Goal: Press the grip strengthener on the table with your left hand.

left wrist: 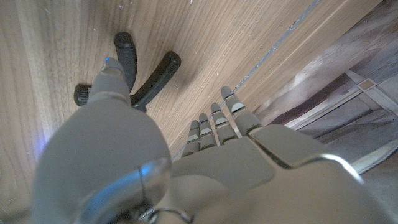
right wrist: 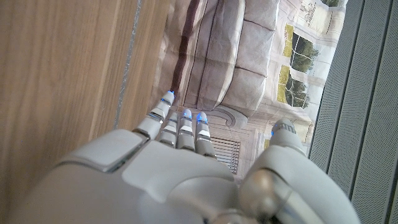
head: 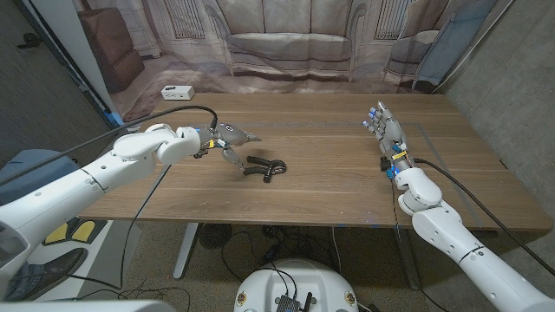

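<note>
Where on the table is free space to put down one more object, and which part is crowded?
Free: the wide bare wood between the grip strengthener and the right hand, and the near strip of the table along its front edge. Crowded: the left part, where the left hand is right beside the strengthener's handles.

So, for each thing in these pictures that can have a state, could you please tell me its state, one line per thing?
grip strengthener: lying on the table, handles spread, not squeezed
left hand: open, fingers apart, just beside the grip strengthener, holding nothing
right hand: open, fingers straight, holding nothing, far from the grip strengthener
white box: sitting at the far left edge of the table
</note>
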Tool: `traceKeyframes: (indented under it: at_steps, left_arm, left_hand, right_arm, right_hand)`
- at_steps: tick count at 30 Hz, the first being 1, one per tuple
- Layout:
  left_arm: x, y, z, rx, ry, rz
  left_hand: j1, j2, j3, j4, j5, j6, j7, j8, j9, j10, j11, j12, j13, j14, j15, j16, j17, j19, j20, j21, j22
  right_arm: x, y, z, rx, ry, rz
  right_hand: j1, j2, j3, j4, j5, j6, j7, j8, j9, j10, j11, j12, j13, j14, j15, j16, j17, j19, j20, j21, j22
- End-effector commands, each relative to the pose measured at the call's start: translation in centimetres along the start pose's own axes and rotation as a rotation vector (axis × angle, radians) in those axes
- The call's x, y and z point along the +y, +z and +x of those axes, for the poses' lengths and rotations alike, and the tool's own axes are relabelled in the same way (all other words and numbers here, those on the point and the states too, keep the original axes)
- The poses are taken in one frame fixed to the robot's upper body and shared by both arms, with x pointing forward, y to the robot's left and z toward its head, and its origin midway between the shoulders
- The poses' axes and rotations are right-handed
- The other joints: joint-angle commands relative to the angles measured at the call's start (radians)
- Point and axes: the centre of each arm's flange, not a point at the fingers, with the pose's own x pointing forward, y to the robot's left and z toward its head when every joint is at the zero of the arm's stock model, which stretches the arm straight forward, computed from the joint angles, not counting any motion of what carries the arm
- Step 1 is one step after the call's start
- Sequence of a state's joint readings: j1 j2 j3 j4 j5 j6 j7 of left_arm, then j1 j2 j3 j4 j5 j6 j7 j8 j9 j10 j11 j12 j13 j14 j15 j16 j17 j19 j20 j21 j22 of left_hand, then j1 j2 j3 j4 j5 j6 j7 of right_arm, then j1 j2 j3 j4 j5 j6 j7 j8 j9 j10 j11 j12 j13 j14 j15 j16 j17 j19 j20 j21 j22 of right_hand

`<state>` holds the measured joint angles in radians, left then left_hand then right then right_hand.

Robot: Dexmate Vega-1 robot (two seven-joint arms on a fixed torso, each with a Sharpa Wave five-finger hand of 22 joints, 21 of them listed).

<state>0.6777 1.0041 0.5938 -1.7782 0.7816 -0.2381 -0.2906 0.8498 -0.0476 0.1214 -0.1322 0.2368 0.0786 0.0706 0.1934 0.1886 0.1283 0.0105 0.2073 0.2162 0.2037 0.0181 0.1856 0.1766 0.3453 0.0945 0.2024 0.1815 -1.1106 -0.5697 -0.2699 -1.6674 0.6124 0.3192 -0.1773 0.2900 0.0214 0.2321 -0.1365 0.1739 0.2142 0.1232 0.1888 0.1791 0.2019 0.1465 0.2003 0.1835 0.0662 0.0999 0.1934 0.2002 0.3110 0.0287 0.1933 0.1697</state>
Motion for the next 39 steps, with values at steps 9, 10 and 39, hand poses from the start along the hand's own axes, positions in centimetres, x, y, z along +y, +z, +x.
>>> traceKeyframes:
  at_steps: [9,10,39]
  left_arm:
    - [-0.7,1.3,1.2,-0.064,0.006,-0.098]
    - [-0.8,1.3,1.2,-0.062,0.013,-0.097]
    - [-2.5,0.9,2.9,-0.066,0.011,-0.147]
  left_hand:
    - [0.02,0.009,0.004,-0.001,-0.002,0.043,0.017,0.013,0.003,0.043,0.013,0.02,0.003,0.033,0.0,0.011,0.001,0.062,0.057,0.018,-0.003]
    - [0.023,0.01,0.004,-0.001,-0.004,0.053,0.022,0.015,0.003,0.052,0.016,0.023,0.003,0.042,0.001,0.012,0.001,0.067,0.027,0.017,-0.004]
    - [0.058,0.022,0.008,-0.008,-0.012,0.116,0.005,0.025,0.003,0.119,-0.002,0.042,0.001,0.102,-0.026,0.018,-0.001,0.089,-0.045,0.012,-0.003]
  right_arm:
    - [-0.2,-0.1,-0.5,0.003,-0.005,0.004]
    - [-0.2,-0.1,-0.5,0.003,-0.003,0.001]
    - [-0.5,0.0,-0.4,0.007,-0.013,0.001]
  right_hand:
    - [0.012,-0.001,0.001,-0.008,0.004,-0.002,-0.001,0.0,0.005,0.009,0.001,0.001,0.003,0.003,0.002,0.007,0.001,0.013,0.002,0.004,0.002]
    - [0.012,-0.001,0.001,-0.008,0.004,-0.002,0.0,0.0,0.005,0.009,0.0,0.001,0.003,0.003,0.002,0.007,0.001,0.013,0.002,0.004,0.002]
    - [0.014,-0.001,0.0,-0.007,0.004,-0.002,-0.001,0.0,0.005,0.009,0.0,0.001,0.003,0.004,0.002,0.007,0.001,0.015,0.002,0.003,0.002]
